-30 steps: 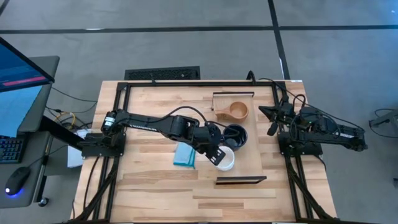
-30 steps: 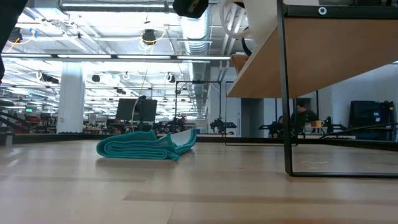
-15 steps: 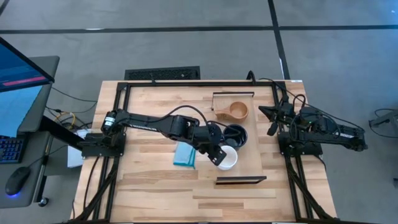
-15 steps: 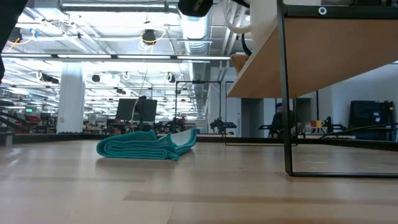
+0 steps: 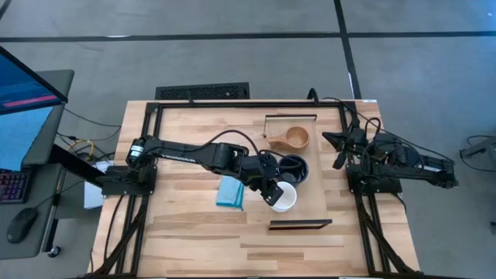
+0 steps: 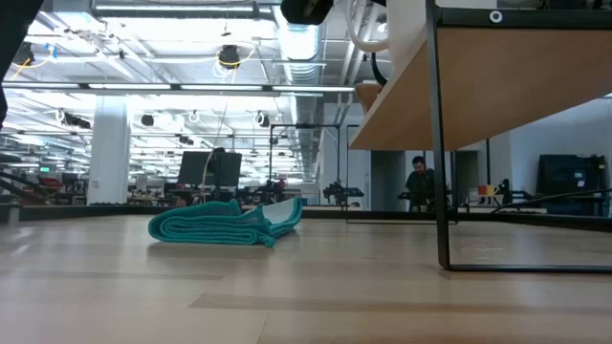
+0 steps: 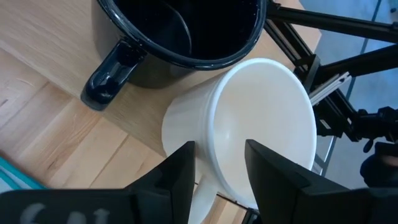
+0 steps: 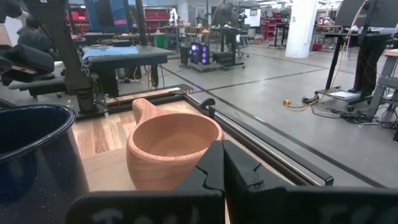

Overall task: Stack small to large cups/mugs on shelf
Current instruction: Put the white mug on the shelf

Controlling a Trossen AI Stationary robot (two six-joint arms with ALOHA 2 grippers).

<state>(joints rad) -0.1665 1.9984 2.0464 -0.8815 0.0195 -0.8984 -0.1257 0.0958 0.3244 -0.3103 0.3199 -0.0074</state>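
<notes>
On the shelf [image 5: 314, 198], the left pincer [image 5: 273, 192] straddles the white mug's [image 5: 284, 199] rim, beside the navy mug [image 5: 294, 168]; wooden cup [image 5: 295, 139] farther back

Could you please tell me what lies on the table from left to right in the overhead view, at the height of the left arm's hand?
Blue folded cloth → left hand, fingers astride the white mug's wall → white mug on the shelf.
</notes>
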